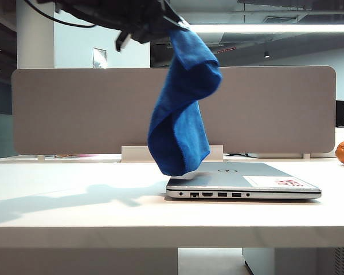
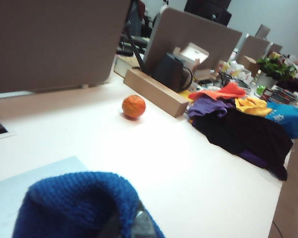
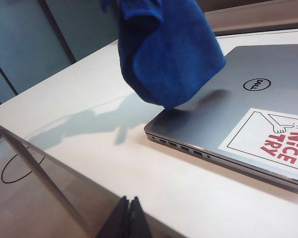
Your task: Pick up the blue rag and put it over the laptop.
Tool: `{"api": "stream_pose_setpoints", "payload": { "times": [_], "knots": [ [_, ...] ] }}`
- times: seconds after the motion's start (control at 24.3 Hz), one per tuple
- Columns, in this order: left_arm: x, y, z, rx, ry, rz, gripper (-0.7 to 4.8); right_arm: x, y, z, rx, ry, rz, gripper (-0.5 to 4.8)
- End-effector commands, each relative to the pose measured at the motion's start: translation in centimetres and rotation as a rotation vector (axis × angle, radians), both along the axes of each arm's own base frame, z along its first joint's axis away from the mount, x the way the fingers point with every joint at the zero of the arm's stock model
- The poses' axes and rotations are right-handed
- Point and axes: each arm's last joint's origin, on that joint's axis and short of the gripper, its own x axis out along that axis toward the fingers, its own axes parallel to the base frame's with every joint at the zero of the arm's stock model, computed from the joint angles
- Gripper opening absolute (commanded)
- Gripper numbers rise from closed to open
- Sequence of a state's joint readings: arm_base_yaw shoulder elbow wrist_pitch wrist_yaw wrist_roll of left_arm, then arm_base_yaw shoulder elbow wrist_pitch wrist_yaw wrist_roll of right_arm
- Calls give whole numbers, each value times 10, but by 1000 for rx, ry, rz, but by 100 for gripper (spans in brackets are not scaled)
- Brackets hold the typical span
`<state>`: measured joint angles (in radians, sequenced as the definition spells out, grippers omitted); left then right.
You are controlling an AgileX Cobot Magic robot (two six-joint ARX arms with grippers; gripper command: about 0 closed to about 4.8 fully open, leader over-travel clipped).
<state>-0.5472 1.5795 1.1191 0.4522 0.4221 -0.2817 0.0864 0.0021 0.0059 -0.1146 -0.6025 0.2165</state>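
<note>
the left pincer (image 1: 160, 26) is high above the counter (image 1: 74, 195), pinching the blue rag (image 1: 183, 103), whose low end hangs at the left edge of the shut laptop (image 1: 258, 180). the right pincer (image 3: 126, 218), pressed together, hovers near the counter's edge.

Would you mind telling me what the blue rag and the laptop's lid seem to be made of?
Blue rag: soft, nubby cloth, likely microfibre; it folds limply from the shut left gripper. Laptop lid: smooth matte silver-grey with a soft sheen, metal or painted plastic, unclear which.
</note>
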Motion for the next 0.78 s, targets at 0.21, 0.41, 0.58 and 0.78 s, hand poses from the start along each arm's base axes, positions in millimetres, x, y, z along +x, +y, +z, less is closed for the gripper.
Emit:
{"api": "stream_pose_setpoints", "payload": {
  "times": [0.21, 0.41, 0.58, 0.78],
  "knots": [
    [9, -37, 20, -35, -61, -69, -6, 0, 0, -1, 0, -8, -1, 0],
    [26, -70, 22, -15, -28, -113, -6, 0, 0, -1, 0, -8, -2, 0],
    [38, -86, 13, 9, 7, -129, -6, 0, 0, -1, 0, -9, -2, -1],
    [57, -89, -15, 55, 87, -74, -6, 0, 0, -1, -2, -10, -1, 0]
  ]
}}
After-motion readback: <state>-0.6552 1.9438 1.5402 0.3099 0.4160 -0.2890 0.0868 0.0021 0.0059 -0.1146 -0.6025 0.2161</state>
